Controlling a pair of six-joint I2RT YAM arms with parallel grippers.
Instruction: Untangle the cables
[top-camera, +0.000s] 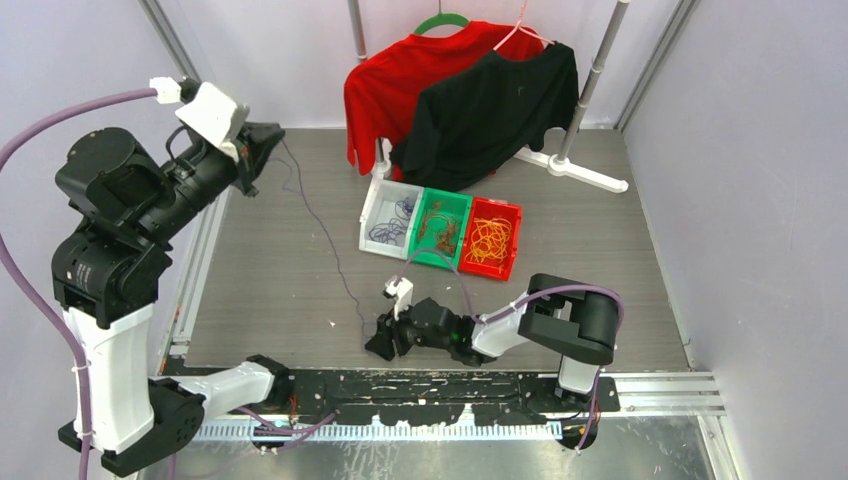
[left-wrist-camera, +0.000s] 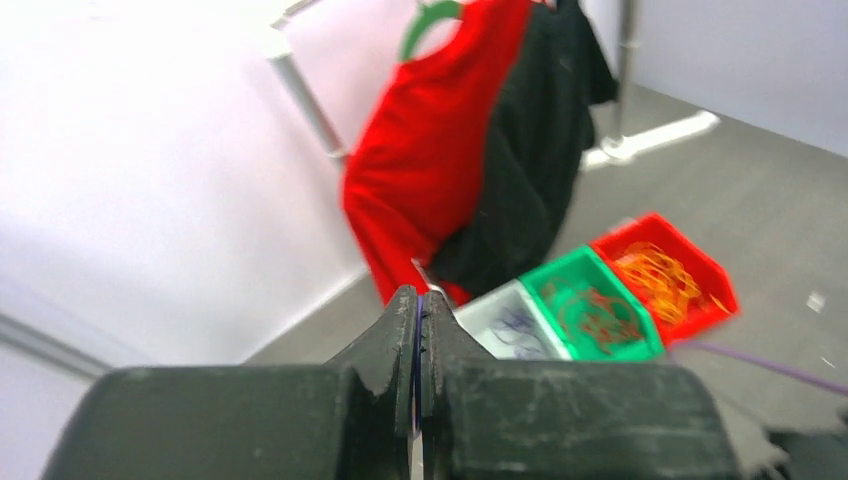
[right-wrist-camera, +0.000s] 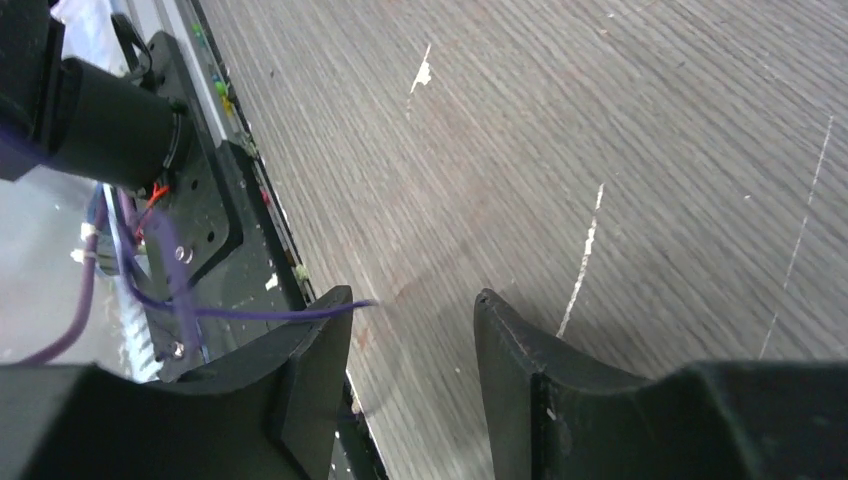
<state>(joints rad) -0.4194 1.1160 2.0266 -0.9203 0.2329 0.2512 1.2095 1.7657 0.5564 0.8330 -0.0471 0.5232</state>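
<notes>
Down low, close to the near edge of the grey wood-look worktop (top-camera: 600, 260), sits the right gripper (right-wrist-camera: 412, 305). Its two black fingers are spread apart and nothing is between them. The end of a thin purple cable (right-wrist-camera: 270, 313) lies right at the tip of one finger. From there the cable runs up and away to the left, across the worktop, to the left gripper (left-wrist-camera: 419, 296). That one is lifted high in the air on the far left side. Its fingers are pressed together and pinch the purple cable between them. Past the right gripper, three small bins stand in a row, touching side by side. The white plastic bin (top-camera: 375, 205) has purple cables (top-camera: 388, 232) in it. The green plastic bin (top-camera: 428, 205) has dark red cables (top-camera: 444, 232). The red plastic bin (top-camera: 513, 240) has yellow-orange cables (top-camera: 488, 240). Behind the bins, a red shirt (top-camera: 385, 85) and a black shirt (top-camera: 490, 110) hang on a white metal rack (top-camera: 585, 172).
</notes>
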